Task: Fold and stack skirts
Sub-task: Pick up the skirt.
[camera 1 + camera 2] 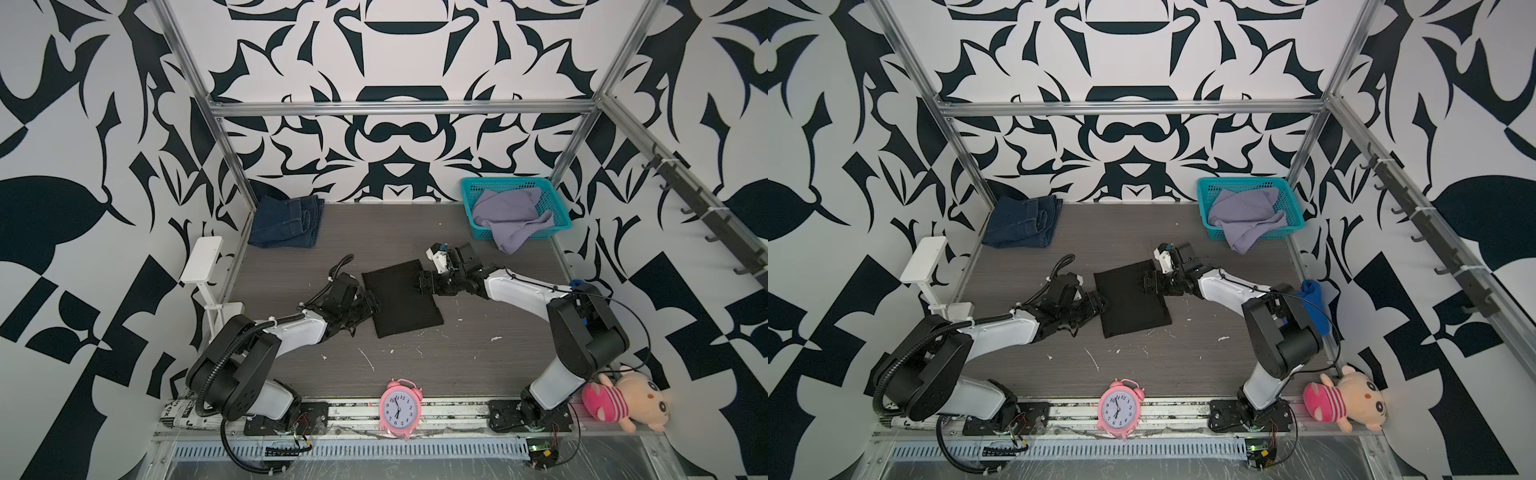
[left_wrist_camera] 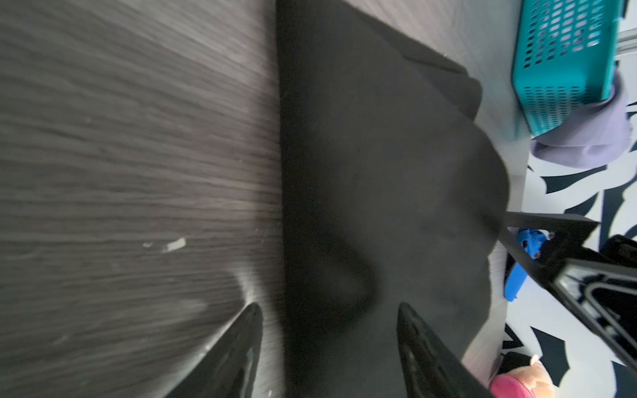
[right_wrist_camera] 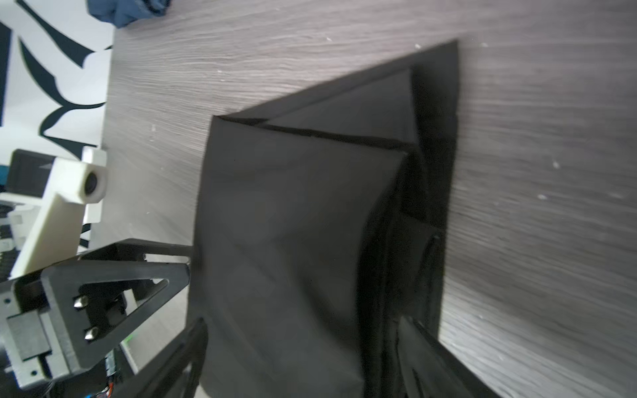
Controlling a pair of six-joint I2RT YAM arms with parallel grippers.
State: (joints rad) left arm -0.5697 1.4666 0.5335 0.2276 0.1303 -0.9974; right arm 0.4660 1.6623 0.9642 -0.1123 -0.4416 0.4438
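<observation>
The black skirt (image 1: 401, 299) (image 1: 1131, 297) lies folded into a flat rectangle in the middle of the table. My left gripper (image 1: 372, 305) (image 2: 329, 310) is open and low at its left edge, with one finger over the wood and the other over the black cloth (image 2: 379, 155). My right gripper (image 1: 417, 284) (image 3: 303, 322) is open at the far right corner, its fingers astride the layered folds (image 3: 293, 224). The denim skirt (image 1: 286, 222) (image 1: 1021, 222) sits folded at the far left corner. The lavender skirt (image 1: 513, 212) (image 1: 1246, 216) lies crumpled in the teal basket (image 1: 505, 181), spilling over its front rim.
A pink alarm clock (image 1: 401, 409) stands at the front edge between the arm bases. A pink striped plush toy (image 1: 627, 401) lies at the front right. A bright blue cloth (image 1: 1316, 305) hangs by the right arm. A white stand (image 1: 203, 262) rises at the left edge.
</observation>
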